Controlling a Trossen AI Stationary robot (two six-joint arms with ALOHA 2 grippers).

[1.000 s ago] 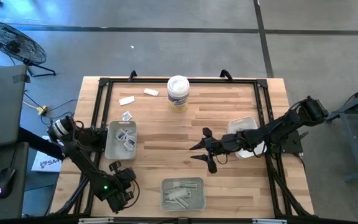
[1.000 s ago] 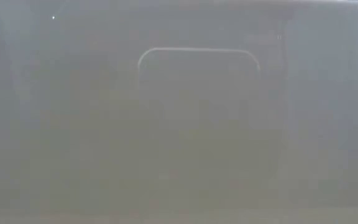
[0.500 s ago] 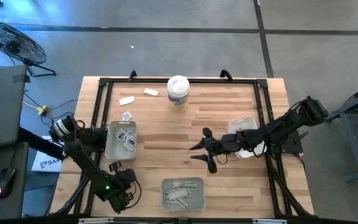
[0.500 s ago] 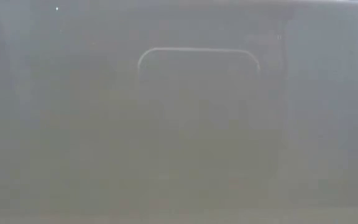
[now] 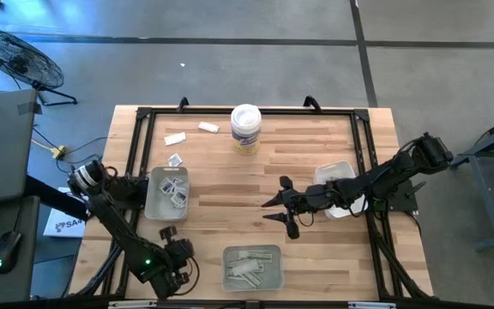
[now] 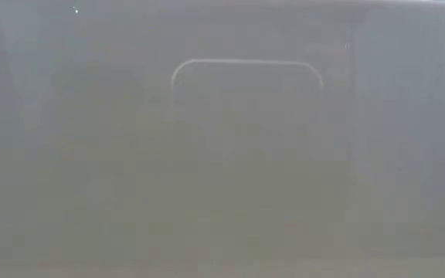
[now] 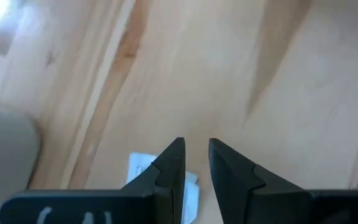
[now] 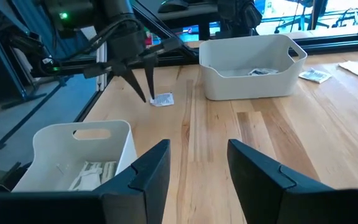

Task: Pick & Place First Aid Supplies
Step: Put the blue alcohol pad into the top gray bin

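High view first: the left gripper (image 5: 168, 233) is seen near the front-left corner of the tabletop (image 5: 298, 146), just in front of the left tray (image 5: 166, 192), in which square packets (image 5: 172, 190) are stacked. A loose packet (image 5: 175, 160) is found just behind that tray, and two more (image 5: 175, 138) (image 5: 208, 128) lie toward the back-left corner, beside the white tub (image 5: 245, 129) at the back edge. The right gripper (image 5: 274, 209) is held over the middle of the tabletop, its fingers partly open and nothing between them. A front tray (image 5: 251, 267) with pale strip wrappers (image 5: 245, 270) is set at the front edge, and a third tray (image 5: 337, 176) is half covered by the right arm.

Low view: only grey haze is shown, nothing can be made out.

Left wrist view: the left fingers (image 7: 169, 171) are held narrowly apart just above the wood, and a small packet (image 7: 139, 171) is seen beside them, not pinched.

Right wrist view: the left gripper (image 8: 140, 84) is caught poised over that single packet (image 8: 162, 99) on the wood.
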